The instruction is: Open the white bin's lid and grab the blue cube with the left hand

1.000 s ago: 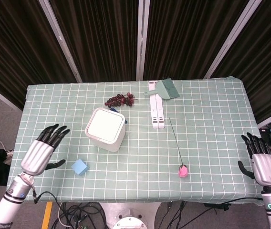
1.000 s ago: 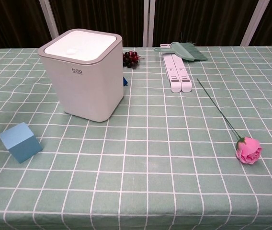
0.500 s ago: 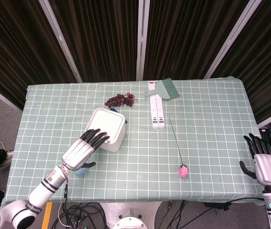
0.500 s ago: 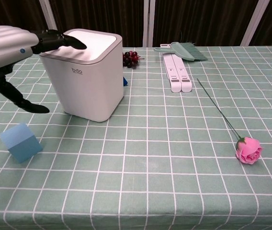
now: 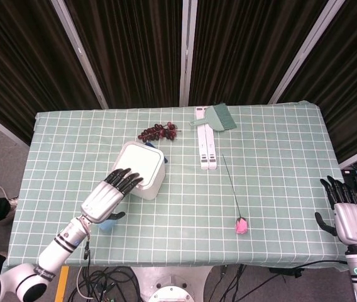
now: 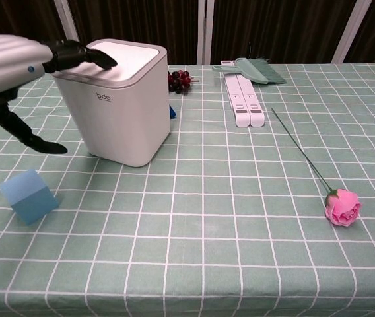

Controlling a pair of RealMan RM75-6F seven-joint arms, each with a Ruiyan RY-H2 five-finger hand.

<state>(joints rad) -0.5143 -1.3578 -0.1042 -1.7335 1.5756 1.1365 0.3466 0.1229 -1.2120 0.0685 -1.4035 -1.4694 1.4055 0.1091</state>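
The white bin (image 5: 142, 168) (image 6: 118, 112) stands left of the table's middle with its lid (image 6: 125, 53) down. My left hand (image 5: 106, 195) (image 6: 12, 66) reaches over its near left corner. The fingers are stretched out, the fingertips (image 6: 88, 56) rest on the lid's edge, and the hand holds nothing. The blue cube (image 6: 29, 196) lies on the cloth in front of the bin to the left; in the head view only a bit of the blue cube (image 5: 107, 224) shows under my left hand. My right hand (image 5: 348, 211) hovers open off the table's right edge.
A pink rose (image 6: 342, 206) on a long stem lies at the right. Dark grapes (image 6: 181, 80), two white bars (image 6: 243, 99) and a green brush (image 6: 253, 68) lie at the back. A small blue item (image 6: 171, 112) peeks out behind the bin.
My left hand swung from the table's left edge onto the bin's lid, covering the cube in the head view. In the last half second the bin shifted slightly. The right hand barely moved.
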